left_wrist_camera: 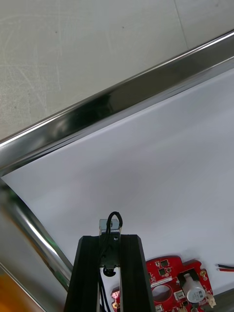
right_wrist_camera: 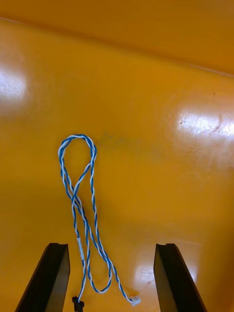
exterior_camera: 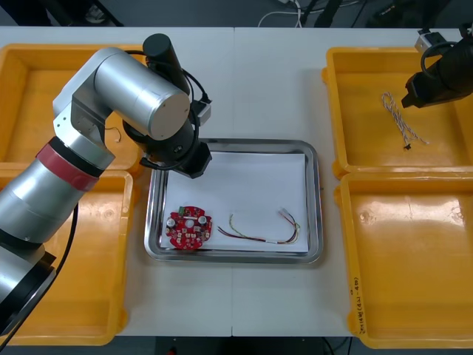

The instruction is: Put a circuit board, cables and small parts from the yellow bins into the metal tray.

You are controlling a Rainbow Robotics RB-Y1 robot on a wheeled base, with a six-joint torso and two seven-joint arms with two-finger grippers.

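My left gripper [left_wrist_camera: 111, 238] is shut on a black cable [left_wrist_camera: 114, 219], whose loop pokes out above the fingertips. It hangs over the far-left corner of the metal tray [exterior_camera: 314, 200], just above the white inside [left_wrist_camera: 161, 185]. A round red circuit board [exterior_camera: 188, 228] and a red and yellow cable [exterior_camera: 264, 231] lie in the tray. My right gripper [right_wrist_camera: 111, 246] stands open over the far right yellow bin [exterior_camera: 336, 111]. A twisted blue and white cable [right_wrist_camera: 80, 204] lies on the bin floor, its lower end between the fingers, closer to one finger [right_wrist_camera: 51, 278].
Two yellow bins [exterior_camera: 22, 103] stand at the left, partly under my left arm, and a second bin [exterior_camera: 414, 259] sits at the near right. The tray's shiny rim [left_wrist_camera: 122, 100] runs beyond the left fingers.
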